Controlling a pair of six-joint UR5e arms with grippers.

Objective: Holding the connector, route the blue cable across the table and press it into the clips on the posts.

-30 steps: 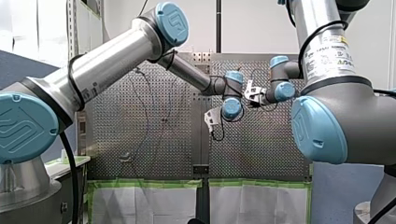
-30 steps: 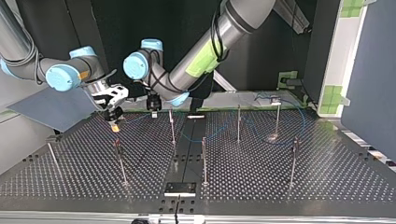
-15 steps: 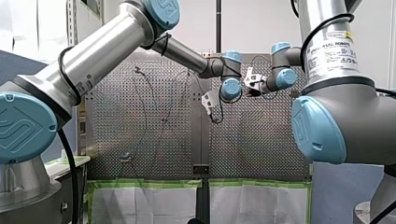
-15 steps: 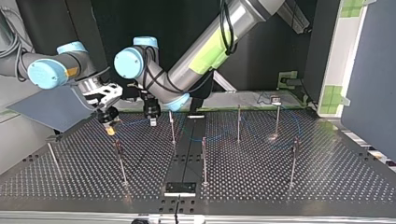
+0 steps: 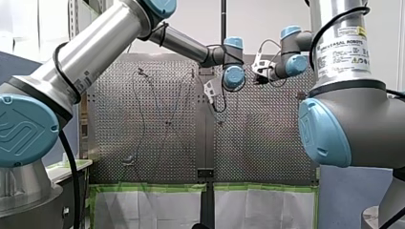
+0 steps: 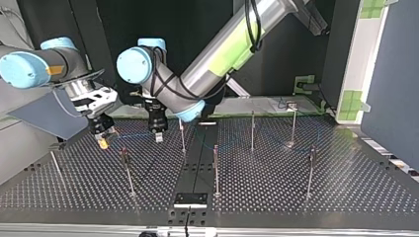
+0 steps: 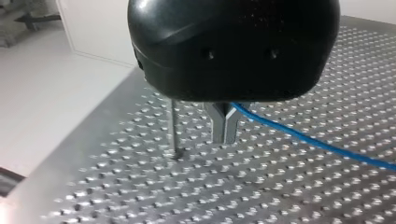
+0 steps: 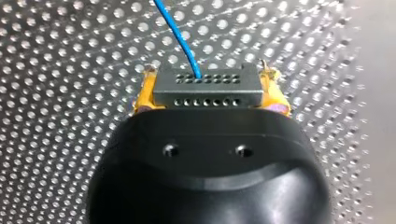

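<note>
Both wrists have shifted over the last second. In the top view the robot's right arm [image 6: 24, 66] has swung out toward 9 o'clock and come lower in the picture, and the left arm [image 6: 222, 54] has followed it down. In the front view both wrists stand nearer 12 o'clock than they did. The perforated desk fills the lower half of the top view. The right arm enters at about 10 o'clock, and the left arm slants in from 1 o'clock and reaches past the middle. The two sets of jaws hang near each other at the desk's 10 o'clock, the right jaws further toward 9. Thin upright posts [image 6: 216, 170] stand scattered over the desk from 9 o'clock round to 3 o'clock, well apart from one another. The blue cable [image 8: 179, 38] runs from the right jaws to the left jaws and on across the desk toward 3 o'clock, among the posts. In the left wrist view the metal fingers [image 7: 218, 126] of the left jaws meet at their tips. The cable comes out of the fork just above those tips, and one post [image 7: 173, 126] stands just beside them. In the right wrist view the right jaws are clamped on the connector [image 8: 205, 87], a grey block with rows of small holes. It is held between yellow pads [image 8: 144, 93], and the cable leaves from its far face.
</note>
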